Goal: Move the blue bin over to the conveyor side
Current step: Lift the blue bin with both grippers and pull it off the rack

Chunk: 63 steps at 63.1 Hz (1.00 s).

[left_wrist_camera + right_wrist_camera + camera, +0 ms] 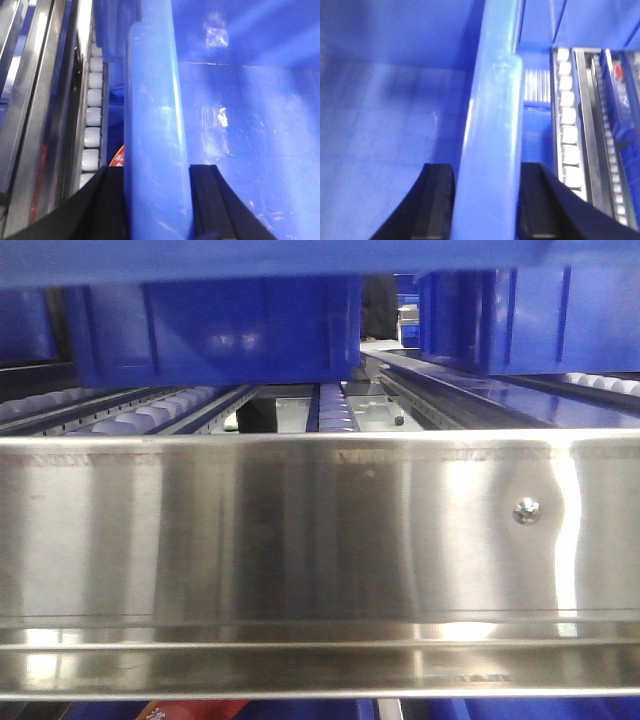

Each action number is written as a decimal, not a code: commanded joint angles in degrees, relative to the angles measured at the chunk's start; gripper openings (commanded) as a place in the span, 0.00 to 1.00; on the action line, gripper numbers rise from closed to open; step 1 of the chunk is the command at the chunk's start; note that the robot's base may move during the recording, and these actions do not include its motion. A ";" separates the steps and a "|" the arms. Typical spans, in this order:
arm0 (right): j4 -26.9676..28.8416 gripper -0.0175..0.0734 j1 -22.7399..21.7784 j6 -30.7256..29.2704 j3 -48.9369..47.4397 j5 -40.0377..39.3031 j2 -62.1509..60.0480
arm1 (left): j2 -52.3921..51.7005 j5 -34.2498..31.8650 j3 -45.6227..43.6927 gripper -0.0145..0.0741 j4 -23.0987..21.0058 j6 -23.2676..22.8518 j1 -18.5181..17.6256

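Blue bin [157,125]: rim walls straddled, one per arm, judged for balanced two-sided carry. Left pincer [157,205] clamped on rim, finger each side; right pincer [487,205] likewise. Bin location: held up in the air, just beside roller tracks [568,130], near steel rail [320,540]. Conveyor side in view.

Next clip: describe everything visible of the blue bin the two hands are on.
The blue bin is glossy blue plastic with smooth, lightly scuffed inner walls and a thick rounded rim. What shows of its inside is empty. The left hand and right hand each clamp the rim, one black finger inside and one outside. White rollers in steel rails run beside it. It is held up in the air.
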 commanded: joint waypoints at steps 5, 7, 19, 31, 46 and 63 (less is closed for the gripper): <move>-3.49 0.10 -0.31 0.03 -1.03 -4.77 -4.14 | -4.05 -2.90 -1.39 0.14 1.63 0.16 -0.04; -3.49 0.10 -0.31 0.16 -1.03 -4.77 -4.75 | -4.61 -2.86 -1.39 0.14 1.63 0.16 -0.04; -3.06 0.10 -0.31 0.45 -0.25 -4.77 -7.84 | -6.84 -2.86 -1.39 0.14 1.63 0.16 -0.04; -3.02 0.10 -0.31 0.45 5.88 -4.77 -12.15 | -7.76 -2.86 -1.39 0.14 1.63 0.16 -0.04; -3.02 0.10 -0.31 0.45 6.91 -4.77 -14.68 | -9.14 -2.86 0.09 0.14 1.63 0.16 -0.04; -2.92 0.10 -0.31 0.45 6.91 -4.77 -14.67 | -11.10 -2.86 0.35 0.14 1.63 0.16 -0.04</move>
